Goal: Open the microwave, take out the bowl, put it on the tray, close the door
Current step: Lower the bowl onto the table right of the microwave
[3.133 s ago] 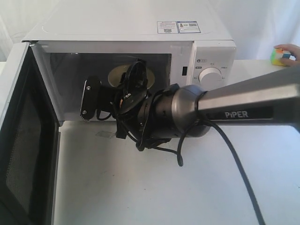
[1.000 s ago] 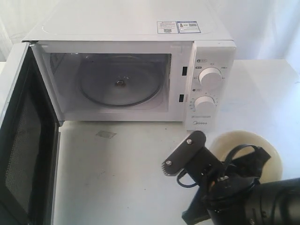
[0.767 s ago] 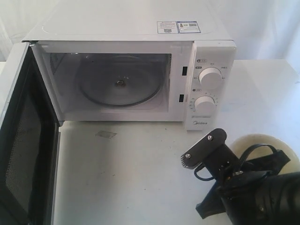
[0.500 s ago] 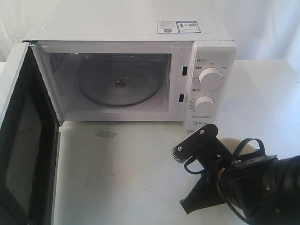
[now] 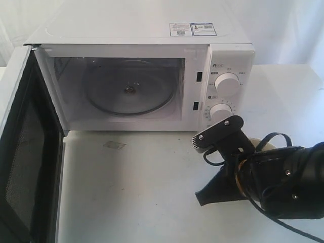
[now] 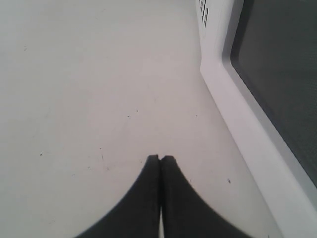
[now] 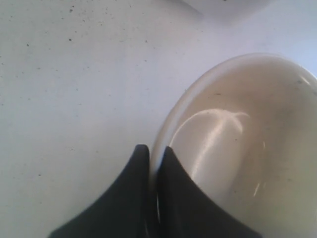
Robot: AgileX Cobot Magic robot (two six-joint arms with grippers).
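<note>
While right end effector [image 7: 153, 150] pinches bowl [image 7: 237, 148] rim, left end effector [image 6: 160, 157] closed, empty.

Nothing can be read for certain. Two small printed stickers [image 5: 193, 29] sit on top of the microwave [image 5: 126, 25], well beyond the right pincer [image 7: 152, 148]; their print is too fine to make out (one shows some blue). Tiny markings ring the two knobs [image 5: 227, 83], just beyond the pincer, but they blur.
</note>
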